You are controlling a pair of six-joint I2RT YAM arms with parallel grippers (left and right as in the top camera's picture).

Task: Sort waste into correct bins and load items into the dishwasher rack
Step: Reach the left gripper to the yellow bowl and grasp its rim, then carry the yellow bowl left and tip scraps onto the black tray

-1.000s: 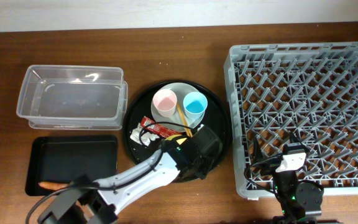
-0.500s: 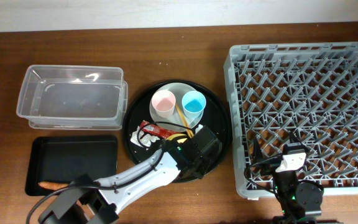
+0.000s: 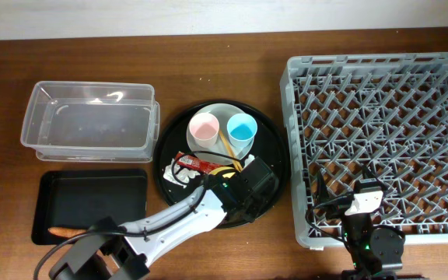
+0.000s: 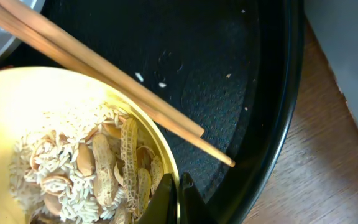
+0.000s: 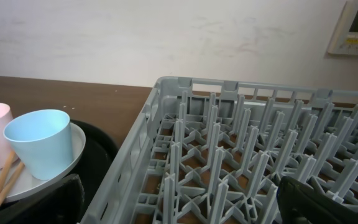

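**Mia:** Where is the yellow bowl (image 4: 42,106)?

**Tom:** It sits on the big round black tray (image 4: 241,74), on the side close to the robot. Rice and peanut shells are inside it. Those are the food scraps (image 4: 98,168).

**Mia:** Is a hand on it?

**Tom:** Yes. The left hand (image 4: 178,198) is pinched on the bowl's rim. One finger is inside and one is outside.

**Mia:** What lies next to the bowl?

**Tom:** The wooden chopsticks (image 4: 104,81). They run slanted past the bowl's edge, and their tips rest on the tray floor.

**Mia:** And the cups?

**Tom:** The pink cup (image 3: 206,127) and the blue cup (image 3: 242,129) stand side by side on the pale plate (image 3: 222,113). The plate is at the far side of the same tray.

**Mia:** Any rubbish?

**Tom:** A red wrapper (image 3: 194,162) lies on the tray, left of the bowl. A white paper ball (image 3: 173,173) sits just beside it, by the tray's left edge.

**Mia:** Where are the bins?

**Tom:** The clear tub (image 3: 92,124) is on the bench (image 3: 6,78), out to the left. The flat black tray (image 3: 92,198) is just in front of it. An orange sausage piece (image 3: 62,231) lies in its near left corner.

**Mia:** And the rack?

**Tom:** The big grey rack (image 3: 379,132) fills the right side of the bench. The right hand (image 5: 179,186) hangs over its near edge, fingers wide apart.
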